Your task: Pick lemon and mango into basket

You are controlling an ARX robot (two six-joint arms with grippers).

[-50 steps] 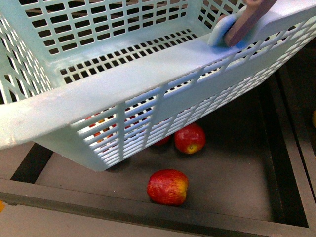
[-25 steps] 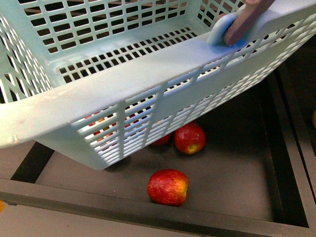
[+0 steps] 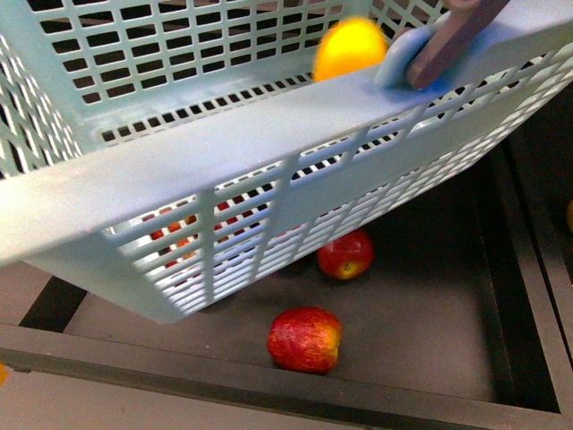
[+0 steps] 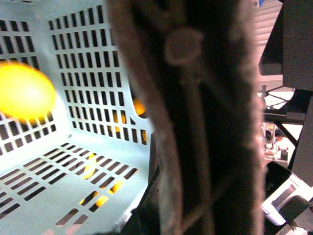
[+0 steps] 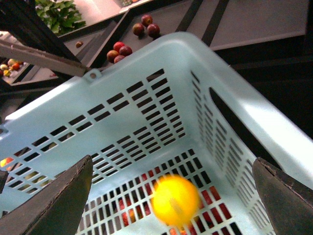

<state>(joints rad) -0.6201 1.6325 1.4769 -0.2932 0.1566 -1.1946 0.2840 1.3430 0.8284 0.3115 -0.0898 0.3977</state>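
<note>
The light-teal slotted basket hangs tilted above a dark bin. A bright yellow-orange lemon shows blurred inside it, just behind the near rim and next to the brown handle. In the left wrist view the lemon is in front of the basket's wall, and my left gripper is shut on the basket, the brown handle filling the view. My right gripper is open above the basket, and the lemon is loose below it over the floor. The mango is out of view.
Two red apples lie in the dark bin under the basket; more red fruit shows through its slots. Yellow fruit shows through the basket wall. Farther bins hold dark red fruit and leafy greens.
The lemon has appeared inside the basket, blurred in motion; earlier the basket held nothing. The basket's near rim has shifted slightly and tilted more.
</note>
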